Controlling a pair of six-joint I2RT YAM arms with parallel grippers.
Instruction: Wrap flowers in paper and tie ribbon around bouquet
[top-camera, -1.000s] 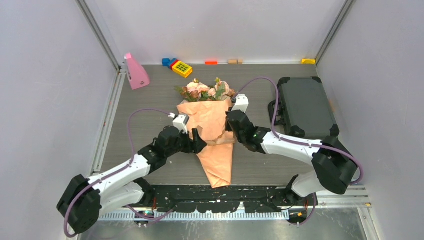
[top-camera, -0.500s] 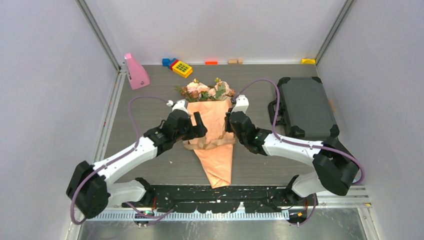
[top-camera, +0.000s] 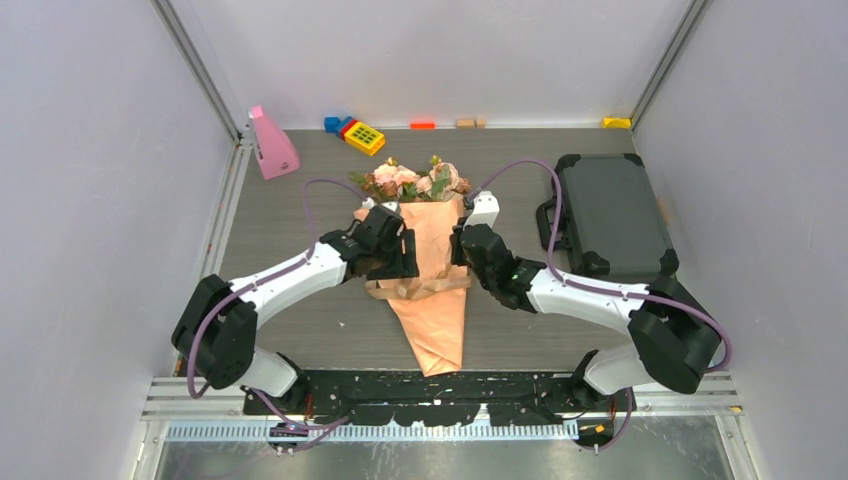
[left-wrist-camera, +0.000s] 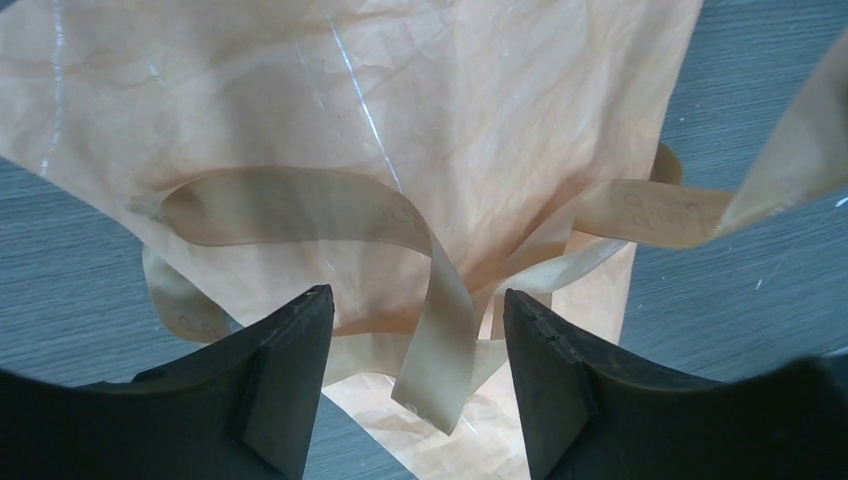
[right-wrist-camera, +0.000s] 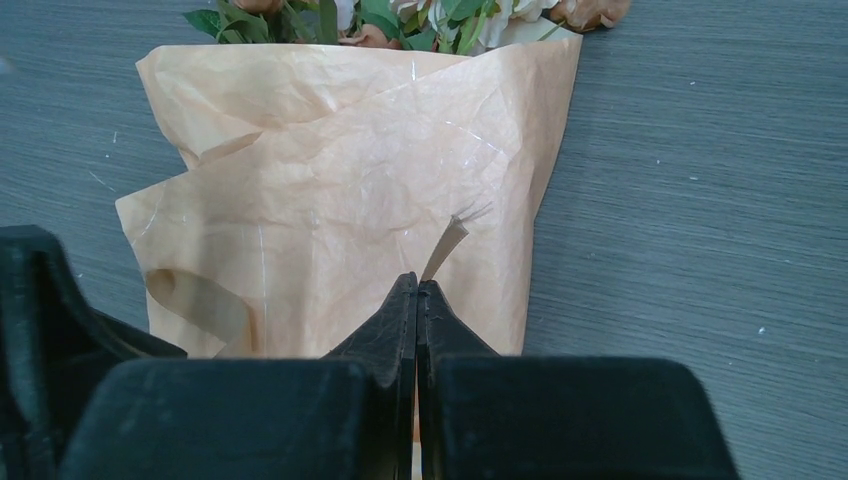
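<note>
On the grey surface (top-camera: 280, 215), the bouquet (top-camera: 436, 310) lies with its long axis running far to near, the flowers (top-camera: 410, 182) at the far end and the peach paper (right-wrist-camera: 350, 180) cone tapering toward the arm bases. The left claw (left-wrist-camera: 415, 300) hovers spread over the cone's left side, with a loose tail of ribbon (left-wrist-camera: 300, 205) hanging untouched between its fingers. The right claw (right-wrist-camera: 417, 285), pressed together at the cone's right edge, pinches a frayed ribbon end. The ribbon crosses the cone's middle, and the left arm sits nearer its free loop, likely the next catch.
</note>
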